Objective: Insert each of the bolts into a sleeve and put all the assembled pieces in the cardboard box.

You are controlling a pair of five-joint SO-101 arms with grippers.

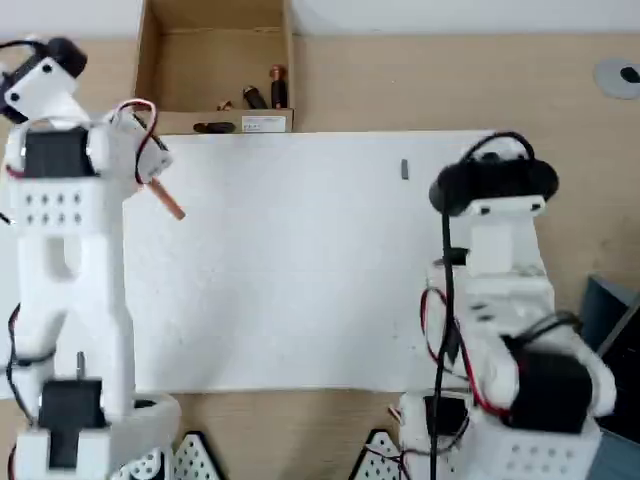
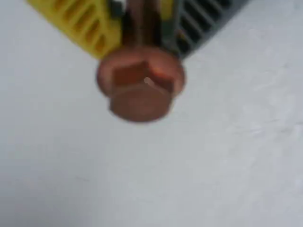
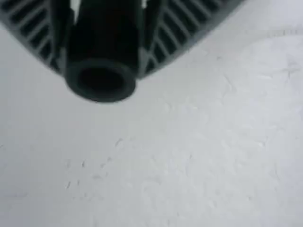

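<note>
Since the left gripper (image 2: 142,21) is clamped on a bolt (image 2: 139,90) and the right gripper (image 3: 102,28) on a sleeve (image 3: 100,82), I'd line up both axes before pushing in slowly.

Bolt (image 2: 140,87) was copper-orange, sleeve (image 3: 100,80) was matte black, ribbed finger (image 2: 75,21) was yellow, mat (image 1: 300,280) was plain white, cardboard box (image 1: 195,65) at eleven o'clock was tan.

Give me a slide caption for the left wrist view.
Left gripper clamps a copper bolt, hex head toward the camera, above the white mat.
</note>
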